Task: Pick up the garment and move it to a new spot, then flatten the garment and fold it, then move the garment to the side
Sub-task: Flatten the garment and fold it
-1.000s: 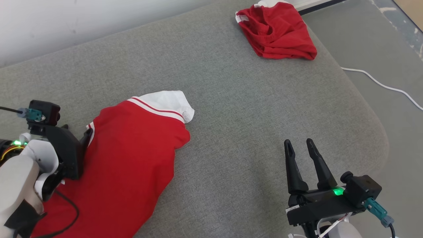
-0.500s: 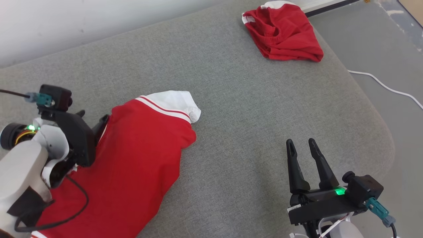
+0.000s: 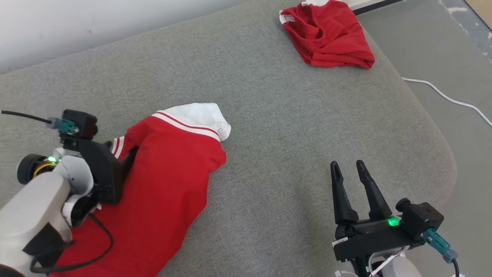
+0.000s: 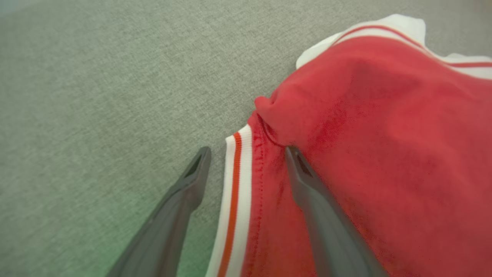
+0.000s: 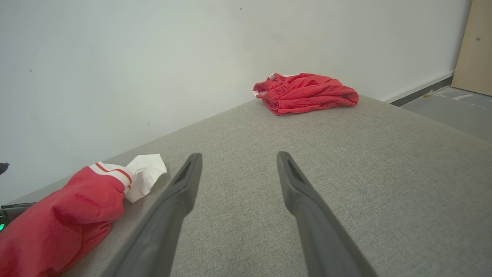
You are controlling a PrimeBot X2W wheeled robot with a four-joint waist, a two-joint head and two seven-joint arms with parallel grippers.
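The garment [image 3: 173, 173] is red with white striped trim and a white end, lying bunched on the left of the grey cushion [image 3: 276, 123]. My left gripper [image 3: 121, 152] is open at its left edge. In the left wrist view the left gripper [image 4: 248, 152] straddles the striped hem, one finger on the cushion and the other finger [image 4: 307, 181] against a red fold of the garment [image 4: 384, 134]. My right gripper [image 3: 348, 165] is open above bare cushion at the lower right, well apart from the garment [image 5: 77, 215]. Nothing sits between the right gripper's [image 5: 238, 157] fingers.
A second red garment [image 3: 326, 34] lies crumpled at the cushion's far right corner, also seen as the second garment [image 5: 303, 92]. A pale wall [image 3: 77, 27] runs behind. The cushion's rounded right edge [image 3: 447, 154] drops to a grey floor with a white cable [image 3: 442, 96].
My left gripper has moved up and rightwards along the garment's left edge, and the cloth there has bunched, baring more striped hem. The head camera has shifted a little. The right gripper has stayed put.
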